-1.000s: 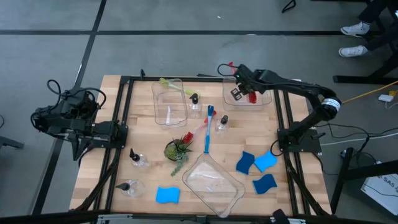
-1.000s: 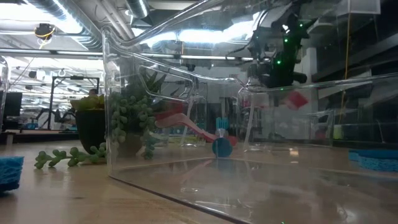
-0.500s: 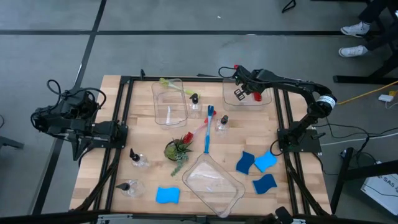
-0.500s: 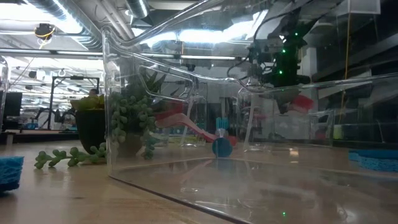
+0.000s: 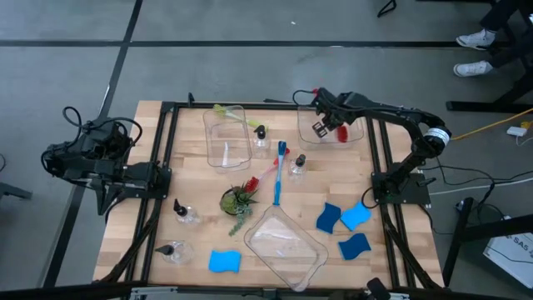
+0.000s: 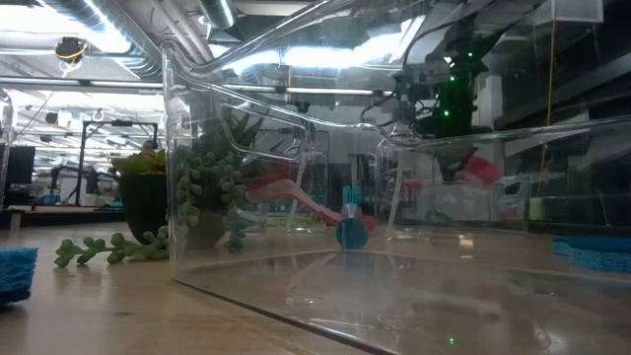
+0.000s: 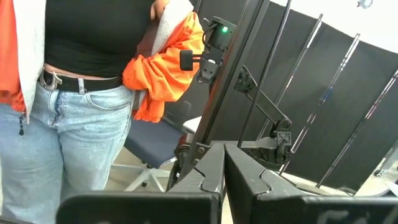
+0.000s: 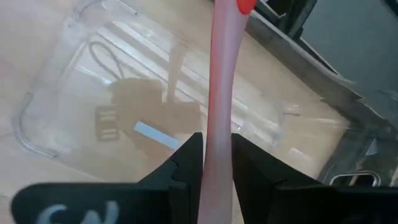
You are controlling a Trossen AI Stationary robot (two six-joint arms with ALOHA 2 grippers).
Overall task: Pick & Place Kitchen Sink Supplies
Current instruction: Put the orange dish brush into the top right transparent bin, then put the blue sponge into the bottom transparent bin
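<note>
Right gripper lower over the far clear bin than before — fingers clamped on red brush.

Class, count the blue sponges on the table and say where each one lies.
4. Three cluster near the right arm's base: sponge one, sponge two, sponge three. The fourth sponge lies alone at the front edge. None seems hidden.

Pale, matt, grained wooden tabletop. Clear, glossy rectangular plastic bins are seen reflecting the lights. Blue rectangular sponges look matt and porous. A smooth pink-red plastic brush handle is seen between matt black plastic fingers. Frame rails are matt black metal.
</note>
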